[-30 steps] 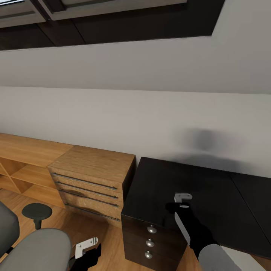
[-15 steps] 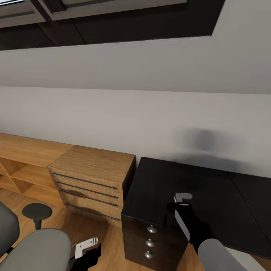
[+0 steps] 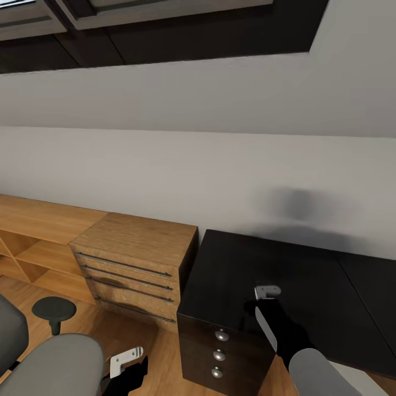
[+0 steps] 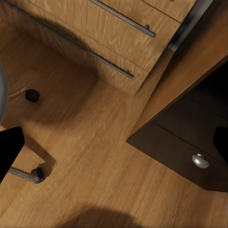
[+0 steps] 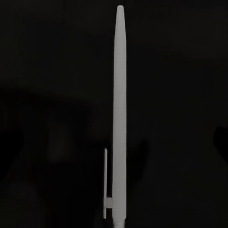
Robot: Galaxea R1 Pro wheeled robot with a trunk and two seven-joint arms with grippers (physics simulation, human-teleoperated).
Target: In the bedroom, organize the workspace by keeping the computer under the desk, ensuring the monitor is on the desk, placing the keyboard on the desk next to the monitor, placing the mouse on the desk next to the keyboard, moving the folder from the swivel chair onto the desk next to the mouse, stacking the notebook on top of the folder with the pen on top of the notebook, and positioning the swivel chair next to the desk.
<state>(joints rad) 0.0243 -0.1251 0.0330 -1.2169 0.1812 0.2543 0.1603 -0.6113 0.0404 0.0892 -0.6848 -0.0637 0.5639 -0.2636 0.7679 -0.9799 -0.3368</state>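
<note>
Head view: high, facing down toward desk (image 3: 308,275) corner and wall;
Left wrist: low over floor (image 4: 95,156);
Right wrist: close above desk top; shared with head view

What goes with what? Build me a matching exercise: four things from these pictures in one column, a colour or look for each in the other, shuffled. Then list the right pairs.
Things
1. pen
2. desk
3. drawer unit
4. swivel chair

Looks
A. light wood, long bar handles
B. grey upholstery, black armrest
C. thin and white
D. glossy black, round silver knobs

Pairs: 1-C, 2-D, 3-A, 4-B
</note>
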